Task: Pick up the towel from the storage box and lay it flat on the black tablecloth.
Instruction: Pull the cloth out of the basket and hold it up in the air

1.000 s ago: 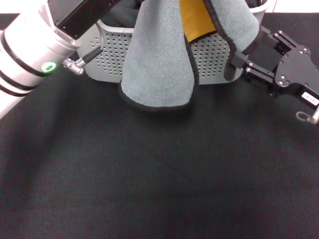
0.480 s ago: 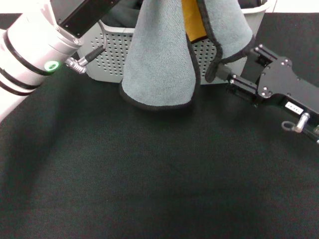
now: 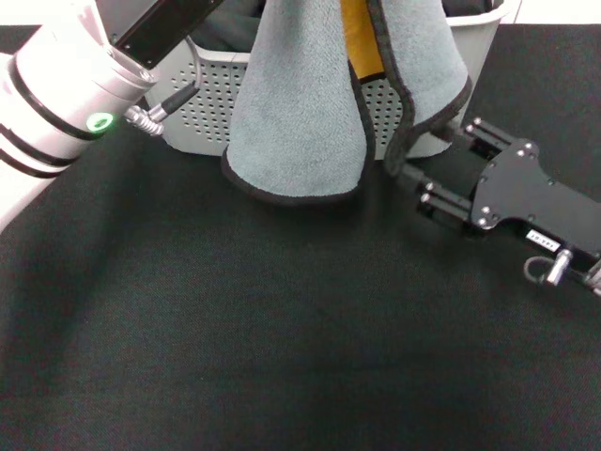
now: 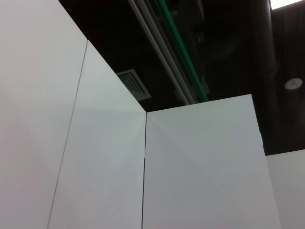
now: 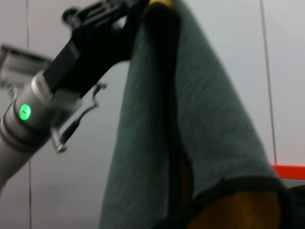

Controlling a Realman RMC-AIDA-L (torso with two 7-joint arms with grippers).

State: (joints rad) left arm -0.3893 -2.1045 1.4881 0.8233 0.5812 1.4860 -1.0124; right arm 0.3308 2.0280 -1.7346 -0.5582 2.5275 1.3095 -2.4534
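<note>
The right gripper sat right of centre in the head view, low over the tablecloth, its fingers open beside the black-edged lower corner of the towel. Its black body stretched away toward the right edge of the frame.

The towel hung in folds from the top of the frame, grey side outward, with a strip of orange-yellow showing between the folds. Its rounded lower edge hung in front of the box, which stood at upper centre on the tablecloth.

The left arm came in from the upper left, a green light on its white wrist. In the right wrist view the left gripper appeared at the top, pinching the towel's upper end.

The left wrist view showed only white panels and a dark ceiling.
</note>
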